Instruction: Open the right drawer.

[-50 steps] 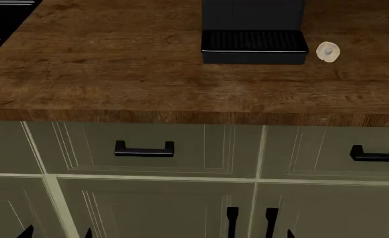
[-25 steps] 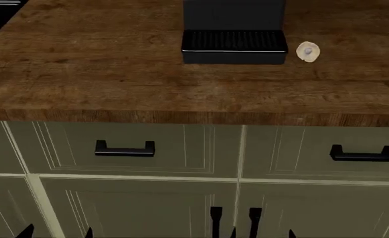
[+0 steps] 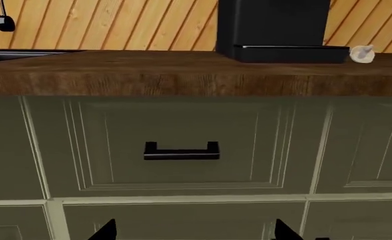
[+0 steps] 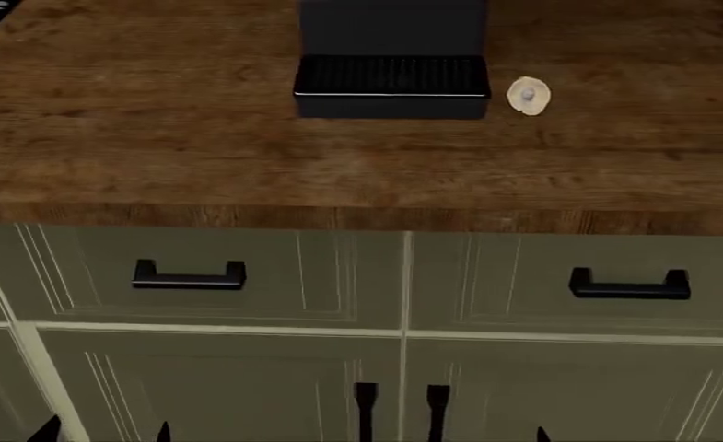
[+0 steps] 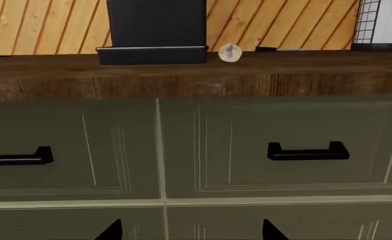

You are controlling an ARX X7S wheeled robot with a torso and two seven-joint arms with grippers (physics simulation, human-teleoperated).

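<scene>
Right drawer shut flush with the cabinet face, lower right of the head view, just under the front edge of the wooden countertop. Olive-green recessed-panel front, with a horizontal black bar handle near its middle. Seen again in the right wrist view, right of centre, handle level and untouched.

Twin left drawer beside it across a pale vertical stile, also closed, own black handle at left of centre in the head view. Fills the middle of the left wrist view, handle dead centre there.

Below both drawers, taller olive cabinet doors with a pair of vertical black handles at bottom centre of the head view.

On the countertop, upper centre of the head view, a black coffee machine with a ribbed drip tray at its front. Just right of the tray, apart from it, a small pale garlic-like bulb.

Left gripper shown only as two dark fingertips at the bottom edge of the left wrist view, set wide apart, holding nothing, short of the cabinet face. Right gripper likewise: two dark tips spread wide at the bottom edge of the right wrist view, empty, clear of the right drawer's handle.

Slanted wooden plank wall behind the counter.
</scene>
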